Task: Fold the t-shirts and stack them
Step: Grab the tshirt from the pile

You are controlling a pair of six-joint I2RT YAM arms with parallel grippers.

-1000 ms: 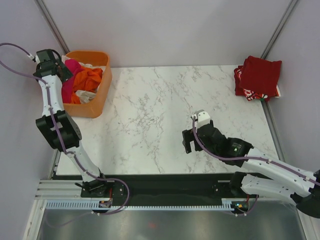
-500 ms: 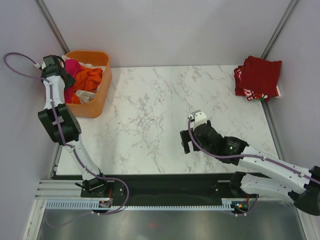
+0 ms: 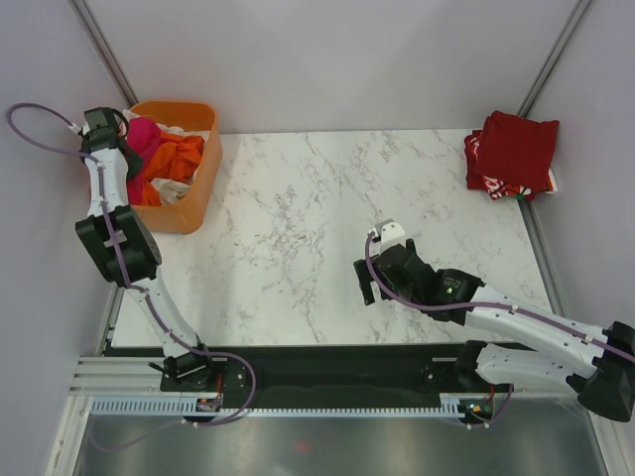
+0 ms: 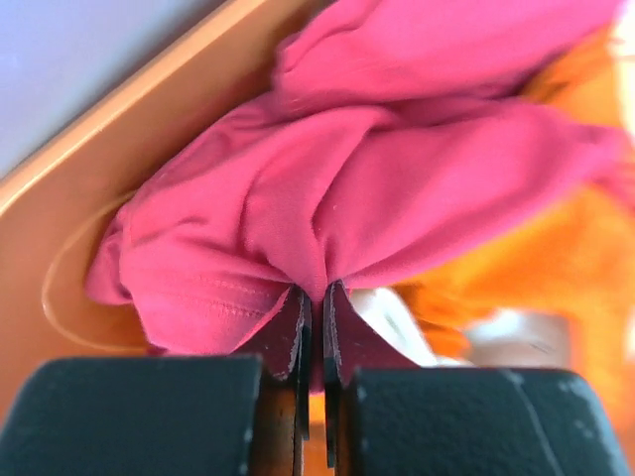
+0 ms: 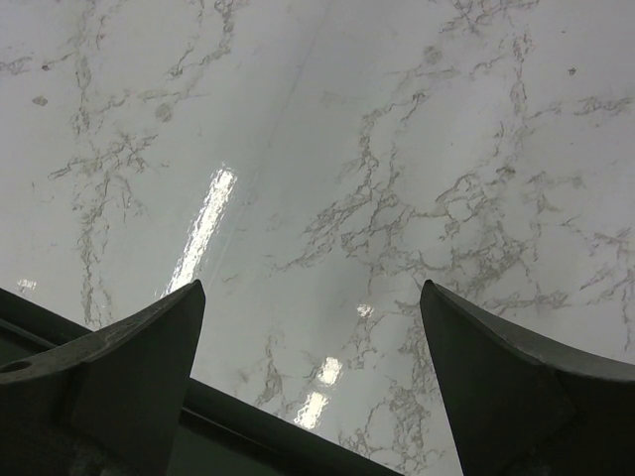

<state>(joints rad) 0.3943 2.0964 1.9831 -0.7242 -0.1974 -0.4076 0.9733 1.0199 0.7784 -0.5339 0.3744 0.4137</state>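
The left claw (image 4: 317,294) is clenched on a raised fold of the magenta shirt (image 4: 397,188), which lies in the basket (image 3: 189,216) at the far left corner of the bench (image 3: 298,218). The jaws stand almost together, with only a thin ridge of cloth between them. The orange shirt (image 3: 181,151) lies against the magenta one in the same basket, and a white shirt (image 4: 397,332) shows just beneath the pinch. The right claw (image 5: 313,290) is released — jaws wide, nothing between them — and hovers over bare bench near the front, well apart from the basket. A folded stack (image 3: 513,154) of dark red and patterned shirts sits at the far right corner.

Step in hand, as judged: extraction of the magenta shirt from the basket.

Likely faults:

1. Slip. The grip holds a narrow fold only. Drag from the cloth below may pull it free during the lift.
2. Carry-over. The orange shirt presses against the magenta one and may ride out with it.
3. Basket shift. Cloth that snags on the rim may tip or slide the basket.
4. Poor lay. The wrist view does not show which part of the shirt is held, so it may land bunched and need a second grasp.
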